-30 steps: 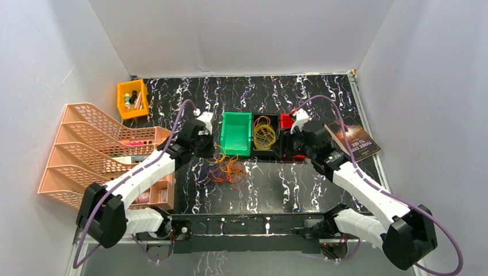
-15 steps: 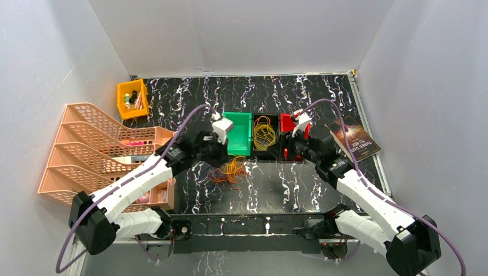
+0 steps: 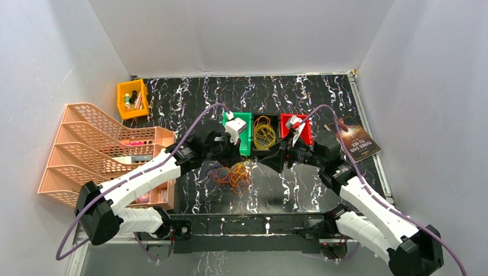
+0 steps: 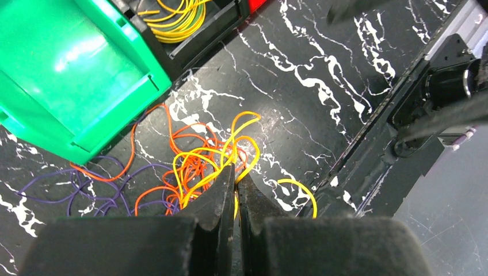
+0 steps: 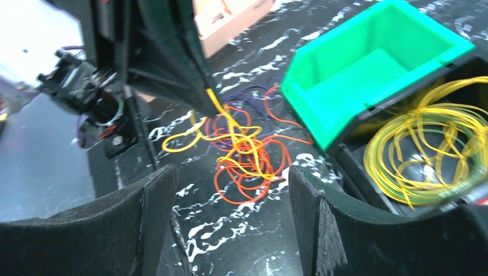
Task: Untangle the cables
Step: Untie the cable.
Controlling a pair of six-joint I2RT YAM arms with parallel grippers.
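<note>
L gripper (image 4: 235,172): has moved in from left of green bin (image 4: 109,118) to its near side; pinched shut on yellow strand (image 4: 244,123).
R gripper (image 5: 230,190): has swung over from bin's right; jaws wide, empty.
Meaning: 1st strand pull prob. starting.
Cables (image 3: 230,172): loose orange/yellow/purple tangle on table, just near of bin.
Yellow coil (image 3: 265,132): right of bin, already sorted.

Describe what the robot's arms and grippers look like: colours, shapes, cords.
The left arm and right arm share white rounded shells, black joints and a thick purple cord looping alongside. The left gripper and right gripper have two black, rough-textured fingers each.
</note>
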